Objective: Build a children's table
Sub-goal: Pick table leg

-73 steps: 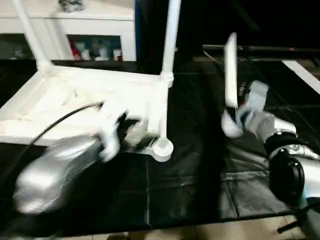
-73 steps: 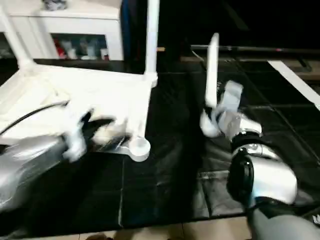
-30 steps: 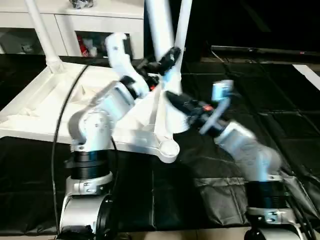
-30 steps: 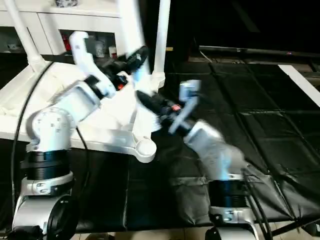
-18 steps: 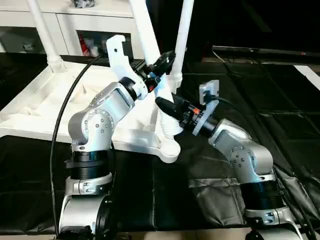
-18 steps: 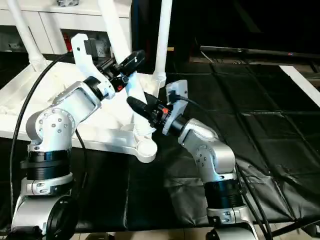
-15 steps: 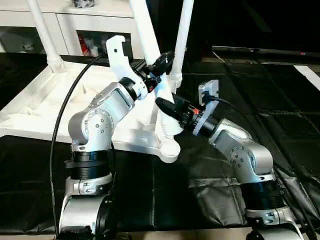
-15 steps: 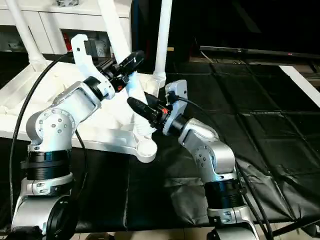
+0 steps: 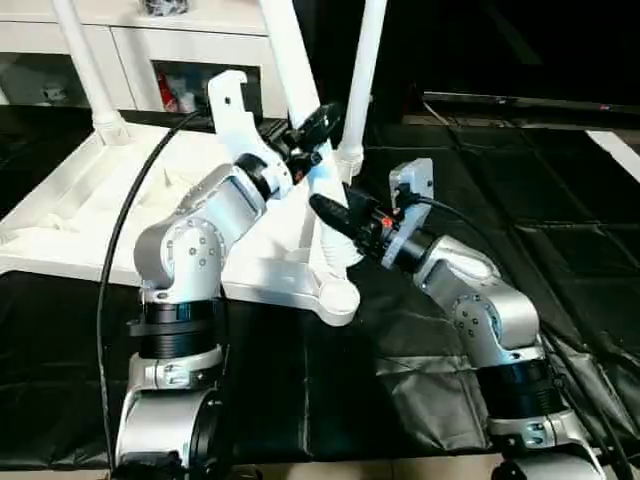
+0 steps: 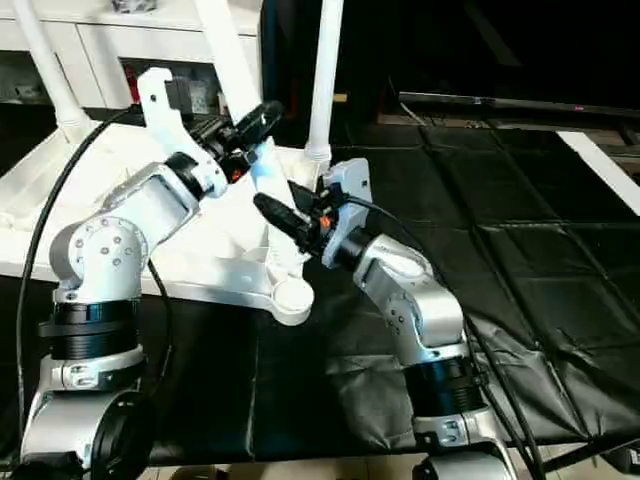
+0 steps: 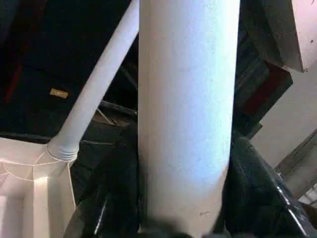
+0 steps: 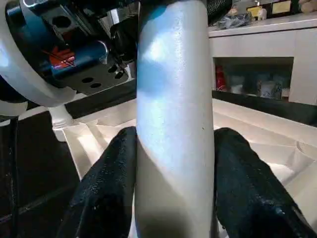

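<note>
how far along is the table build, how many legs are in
Done: two legs stand in the far corner sockets of the upturned tabletop, one far left and one far right. In hand: both the left gripper and right gripper clamp a third leg above the near right socket. Left: seating it, then a fourth.

Looks like a home-style room or a staged demo space, hard to say which. Behind my work surface stands a white cabinet (image 9: 150, 40) with glass doors, small colourful items (image 9: 185, 92) on its shelf and trinkets on top. I'm working over a black cloth (image 9: 560, 210) creased into squares; pale floor (image 10: 300, 468) below.
</note>
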{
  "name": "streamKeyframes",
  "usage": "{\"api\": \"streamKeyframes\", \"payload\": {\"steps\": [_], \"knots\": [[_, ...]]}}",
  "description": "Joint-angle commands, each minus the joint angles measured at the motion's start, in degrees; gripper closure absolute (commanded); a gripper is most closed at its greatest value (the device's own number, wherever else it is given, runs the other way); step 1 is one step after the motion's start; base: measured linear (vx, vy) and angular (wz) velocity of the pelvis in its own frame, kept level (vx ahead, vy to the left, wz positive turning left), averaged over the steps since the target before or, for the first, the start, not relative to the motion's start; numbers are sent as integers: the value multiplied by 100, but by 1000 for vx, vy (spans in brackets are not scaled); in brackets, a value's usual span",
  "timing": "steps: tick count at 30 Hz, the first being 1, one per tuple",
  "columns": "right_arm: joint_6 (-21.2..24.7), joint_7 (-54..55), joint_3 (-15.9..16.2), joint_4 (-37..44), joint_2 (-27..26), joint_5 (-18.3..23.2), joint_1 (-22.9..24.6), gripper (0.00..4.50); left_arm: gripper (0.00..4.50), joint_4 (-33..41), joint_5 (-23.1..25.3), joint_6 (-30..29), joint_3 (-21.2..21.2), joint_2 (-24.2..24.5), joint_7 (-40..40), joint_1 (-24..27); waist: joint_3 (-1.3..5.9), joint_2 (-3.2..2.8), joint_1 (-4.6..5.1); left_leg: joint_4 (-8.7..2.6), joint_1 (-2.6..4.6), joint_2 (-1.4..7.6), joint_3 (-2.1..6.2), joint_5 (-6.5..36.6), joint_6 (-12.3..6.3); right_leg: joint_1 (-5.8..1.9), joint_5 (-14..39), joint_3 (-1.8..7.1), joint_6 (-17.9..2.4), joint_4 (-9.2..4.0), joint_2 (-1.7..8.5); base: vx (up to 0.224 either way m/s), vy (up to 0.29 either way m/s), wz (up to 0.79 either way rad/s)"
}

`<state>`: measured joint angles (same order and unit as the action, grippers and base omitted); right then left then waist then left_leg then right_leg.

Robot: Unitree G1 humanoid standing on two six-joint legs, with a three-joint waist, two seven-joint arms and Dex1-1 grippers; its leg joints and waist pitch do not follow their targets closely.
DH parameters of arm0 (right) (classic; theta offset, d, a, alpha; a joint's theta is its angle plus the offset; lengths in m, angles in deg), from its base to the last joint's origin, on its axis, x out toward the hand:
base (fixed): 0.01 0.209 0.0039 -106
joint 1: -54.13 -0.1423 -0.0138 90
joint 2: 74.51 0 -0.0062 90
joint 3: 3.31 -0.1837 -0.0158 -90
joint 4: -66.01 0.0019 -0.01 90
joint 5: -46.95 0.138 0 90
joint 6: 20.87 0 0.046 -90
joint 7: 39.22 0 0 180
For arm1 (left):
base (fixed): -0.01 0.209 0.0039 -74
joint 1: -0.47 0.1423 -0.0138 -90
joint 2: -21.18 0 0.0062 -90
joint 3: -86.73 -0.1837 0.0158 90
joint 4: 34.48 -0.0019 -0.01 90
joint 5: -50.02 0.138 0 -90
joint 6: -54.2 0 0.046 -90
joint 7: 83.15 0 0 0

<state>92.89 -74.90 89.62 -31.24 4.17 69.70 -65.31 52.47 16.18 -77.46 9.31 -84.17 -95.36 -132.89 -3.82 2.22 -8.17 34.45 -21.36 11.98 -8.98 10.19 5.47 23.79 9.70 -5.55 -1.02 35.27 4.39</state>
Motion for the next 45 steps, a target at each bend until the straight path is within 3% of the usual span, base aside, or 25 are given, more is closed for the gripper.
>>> {"api": "streamKeyframes", "payload": {"steps": [1, 5, 7, 9, 13, 14, 18, 21, 25, 27, 29, 39, 45], "knots": [[173, -105, -29, -60, 46, 77, -116, 188, 266, -6, 153, 111, -205, 113, -155, -224, 464, 36, 11, -396, 22, 79, -31, 622, -12, -395, 1107, 297, -617, -381, 353, 0, 0, 0], [306, -358, -90, 45, 218, 248, -177, 151, 266, -91, 368, 183, -417, 389, -410, -300, 466, 31, 8, -398, 39, 86, -27, 624, -4, -393, 1024, 304, -584, -364, 351, 0, 0, 0], [625, -637, -128, 209, 517, 439, -255, 134, 266, -130, 533, 203, -659, 680, -715, -359, 474, 30, -2, -391, 51, 79, -25, 593, -1, -403, 979, 302, -590, -356, 344, 0, 0, 0], [892, -762, -211, 320, 690, 616, -324, 108, 266, -85, 461, 79, -729, 805, -915, -367, 458, 42, -3, -394, 40, 77, -32, 555, 2, -409, 927, 310, -612, -349, 348, 0, 0, 0], [1437, -1055, -364, 288, 1078, 847, -523, 97, 266, 104, 245, -206, -938, 1094, -1441, -333, 478, 32, -8, -371, 34, 68, -42, 472, 16, -419, 874, 306, -748, -328, 361, 0, 0, 0], [1472, -1079, -376, 270, 1105, 859, -539, 72, 266, 129, 213, -245, -954, 1119, -1497, -329, 477, 42, -10, -368, 30, 70, -45, 465, 14, -417, 891, 306, -781, -326, 362, 0, 0, 0], [1693, -1412, -259, 173, 1382, 897, -616, 60, 266, 254, 10, -475, -1048, 1274, -1887, -319, 472, 39, -6, -364, 28, 74, -51, 536, 44, -406, 1021, 301, -817, -340, 365, 0, 0, 0], [2041, -1900, 1, 138, 1738, 993, -674, 54, 266, 377, -224, -606, -1074, 1346, -2216, -333, 467, 86, -16, -360, 25, 68, -56, 527, -1, -430, 1100, 297, -802, -353, 353, 0, 0, 0], [2393, -2172, 80, 8, 1858, 1138, -804, 54, 266, 627, -498, -724, -1080, 1375, -2537, -293, 467, 128, -23, -347, 15, 72, -61, 467, -25, -416, 1212, 296, -800, -347, 369, 0, 0, 0], [2439, -2211, 85, -21, 1853, 1163, -837, 54, 266, 668, -536, -750, -1080, 1376, -2560, -284, 463, 103, -21, -348, 10, 79, -58, 493, -8, -406, 1258, 293, -807, -357, 371, 0, 0, 0], [2597, -2359, 124, -92, 1830, 1259, -963, 54, 266, 743, -470, -753, -1172, 1415, -2562, -266, 466, 143, -12, -355, 25, 86, -53, 516, 35, -402, 1304, 289, -757, -353, 363, 0, 0, 0], [2577, -2531, 392, -151, 1788, 1126, -1009, 54, 266, 859, -560, -830, -1221, 1374, -2607, -230, 468, 184, -19, -361, 34, 89, -49, 561, 161, -409, 1156, 294, -768, -342, 365, 0, 0, 0], [2495, -2519, 410, -184, 1719, 1111, -1003, 54, 266, 890, -629, -861, -1267, 1358, -2646, -226, 469, 175, -18, -359, 34, 90, -47, 548, 165, -406, 1174, 295, -759, -341, 362, 0, 0, 0]]}}
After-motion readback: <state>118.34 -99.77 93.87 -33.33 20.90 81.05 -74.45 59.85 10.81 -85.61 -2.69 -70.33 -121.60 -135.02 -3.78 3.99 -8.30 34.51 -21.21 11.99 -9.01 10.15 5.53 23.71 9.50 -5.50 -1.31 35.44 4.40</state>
